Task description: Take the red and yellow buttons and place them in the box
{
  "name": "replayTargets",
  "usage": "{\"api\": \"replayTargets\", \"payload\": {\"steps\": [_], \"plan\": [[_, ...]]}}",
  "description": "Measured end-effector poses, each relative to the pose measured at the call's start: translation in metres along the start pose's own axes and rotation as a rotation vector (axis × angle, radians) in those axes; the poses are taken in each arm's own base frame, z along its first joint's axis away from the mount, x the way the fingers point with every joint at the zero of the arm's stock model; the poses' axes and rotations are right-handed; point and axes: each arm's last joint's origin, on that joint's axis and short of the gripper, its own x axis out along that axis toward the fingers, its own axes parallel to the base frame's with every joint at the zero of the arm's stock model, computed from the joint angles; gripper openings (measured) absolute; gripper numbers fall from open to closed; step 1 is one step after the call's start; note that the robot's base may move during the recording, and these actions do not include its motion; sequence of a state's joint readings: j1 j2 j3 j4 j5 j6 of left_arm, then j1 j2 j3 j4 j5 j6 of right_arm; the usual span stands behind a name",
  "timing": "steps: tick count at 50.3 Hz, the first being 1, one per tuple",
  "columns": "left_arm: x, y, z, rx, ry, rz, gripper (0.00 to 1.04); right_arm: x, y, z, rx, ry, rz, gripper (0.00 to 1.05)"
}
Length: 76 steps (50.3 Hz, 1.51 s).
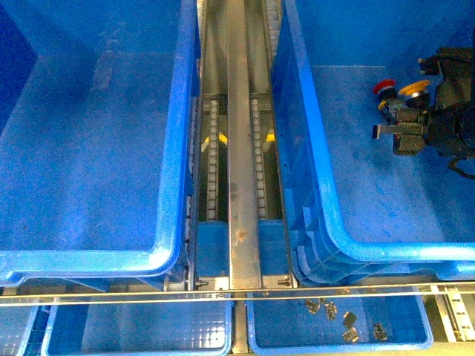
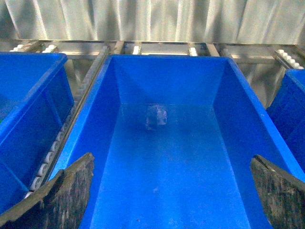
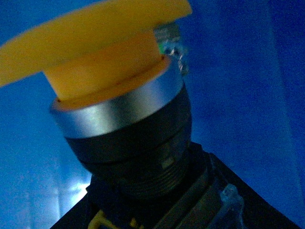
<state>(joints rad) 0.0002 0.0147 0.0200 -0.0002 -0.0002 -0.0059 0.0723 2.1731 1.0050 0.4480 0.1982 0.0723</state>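
Observation:
Two large deep blue boxes stand side by side, the left box (image 1: 174, 148) and the right box (image 1: 315, 163). Inside the right one, at the far right, my right gripper (image 1: 434, 104) is shut on the yellow button (image 1: 413, 90). That button's yellow cap (image 3: 95, 33), silver collar and black body fill the right wrist view. A red button (image 1: 384, 87) lies just beside it. My left gripper (image 2: 169, 200) is open with nothing between its fingers (image 2: 57, 200), and it hangs over a big blue box (image 2: 167, 59) that holds no buttons.
A metal roller conveyor rail (image 1: 241, 148) runs between the two boxes. Smaller blue trays (image 1: 141, 326) sit along the front; the right tray (image 1: 415, 343) holds several small metal parts (image 1: 345, 319). A corrugated metal wall (image 2: 152, 19) stands behind.

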Motion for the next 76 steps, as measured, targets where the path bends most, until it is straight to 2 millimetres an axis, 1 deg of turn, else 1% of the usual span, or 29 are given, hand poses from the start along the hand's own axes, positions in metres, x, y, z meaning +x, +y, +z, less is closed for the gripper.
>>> {"api": "replayTargets", "payload": {"steps": [6,15,24,35,37,45,47,50,52,53,55,56,61,62,64,67,68,69,71,72,74,75,76], "plan": [[0.000,0.000,0.000,0.000,0.000,0.000,0.97,-0.002,-0.001,0.000,0.020,-0.019,-0.004,0.40],[0.000,0.000,0.000,0.000,0.000,0.000,0.97,0.001,-0.008,0.014,0.078,-0.059,-0.015,0.40],[0.000,0.000,0.000,0.000,0.000,0.000,0.97,0.012,-0.010,0.024,0.117,-0.057,-0.047,0.40],[0.000,0.000,0.000,0.000,0.000,0.000,0.97,0.028,0.001,0.025,0.120,-0.035,-0.051,0.41],[0.000,0.000,0.000,0.000,0.000,0.000,0.97,0.030,0.003,0.024,0.119,-0.033,-0.049,0.45],[0.000,0.000,0.000,0.000,0.000,0.000,0.97,0.031,0.008,0.024,0.124,-0.023,-0.035,0.66],[0.000,0.000,0.000,0.000,0.000,0.000,0.97,0.031,0.008,0.024,0.122,-0.022,-0.041,0.73],[0.000,0.000,0.000,0.000,0.000,0.000,0.97,0.031,0.008,0.024,0.123,-0.026,-0.044,0.80],[0.000,0.000,0.000,0.000,0.000,0.000,0.97,0.030,0.008,0.024,0.129,-0.030,-0.043,0.88],[0.000,0.000,0.000,0.000,0.000,0.000,0.97,0.029,0.008,0.024,0.130,-0.034,-0.044,0.93],[0.000,0.000,0.000,0.000,0.000,0.000,0.97,0.025,0.007,0.022,0.132,-0.043,-0.045,0.99],[0.000,0.000,0.000,0.000,0.000,0.000,0.97,0.021,0.006,0.022,0.136,-0.050,-0.042,1.00],[0.000,0.000,0.000,0.000,0.000,0.000,0.97,-0.009,0.001,0.023,0.159,-0.111,-0.014,0.99],[0.000,0.000,0.000,0.000,0.000,0.000,0.97,-0.013,0.000,0.023,0.162,-0.118,-0.012,0.99],[0.000,0.000,0.000,0.000,0.000,0.000,0.97,-0.029,-0.003,0.024,0.174,-0.143,0.005,0.99],[0.000,0.000,0.000,0.000,0.000,0.000,0.97,-0.047,-0.008,0.023,0.187,-0.164,0.016,0.99],[0.000,0.000,0.000,0.000,0.000,0.000,0.97,-0.056,-0.009,0.022,0.195,-0.171,0.027,0.99],[0.000,0.000,0.000,0.000,0.000,0.000,0.97,-0.060,-0.010,0.020,0.202,-0.172,0.032,0.99],[0.000,0.000,0.000,0.000,0.000,0.000,0.97,-0.078,-0.014,0.014,0.214,-0.168,0.050,0.99],[0.000,0.000,0.000,0.000,0.000,0.000,0.97,-0.082,-0.014,0.012,0.219,-0.167,0.056,0.99],[0.000,0.000,0.000,0.000,0.000,0.000,0.97,-0.101,-0.016,0.001,0.227,-0.159,0.078,0.99],[0.000,0.000,0.000,0.000,0.000,0.000,0.97,-0.106,-0.016,-0.001,0.227,-0.154,0.085,0.99],[0.000,0.000,0.000,0.000,0.000,0.000,0.97,-0.115,-0.017,-0.007,0.230,-0.142,0.101,0.99]]}}
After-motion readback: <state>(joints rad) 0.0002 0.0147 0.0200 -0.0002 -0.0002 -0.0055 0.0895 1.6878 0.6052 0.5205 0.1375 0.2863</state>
